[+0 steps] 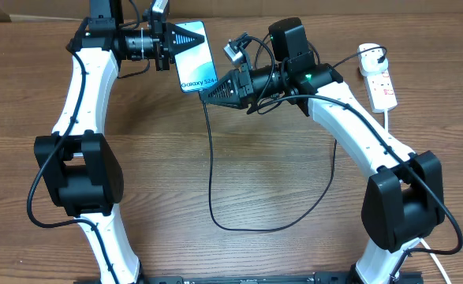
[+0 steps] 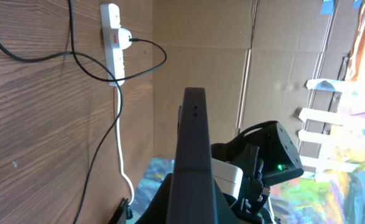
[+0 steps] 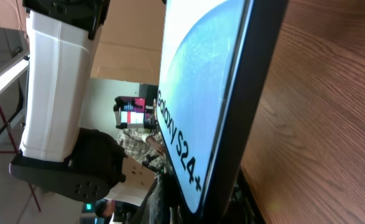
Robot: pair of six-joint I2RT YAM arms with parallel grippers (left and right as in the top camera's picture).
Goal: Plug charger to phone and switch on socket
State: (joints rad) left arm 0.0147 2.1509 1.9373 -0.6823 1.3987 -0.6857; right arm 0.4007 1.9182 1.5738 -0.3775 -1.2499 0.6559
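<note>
Clamping the phone [image 1: 200, 68], the left gripper [image 1: 193, 37] is holding it above the table [image 1: 278, 177]. The right gripper [image 1: 208, 93] is blocking its lower end, grip unreadable, charger [image 1: 210, 158] looping toward the socket [image 1: 381, 83].

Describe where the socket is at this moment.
In the overhead view the socket lies far right, outside the right arm, with the charger's white plug in its far end.

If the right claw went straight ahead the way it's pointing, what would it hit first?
The phone, at the edge by the Galaxy S24+ text. The right claw looks nearly against it, though depth is unclear.
</note>
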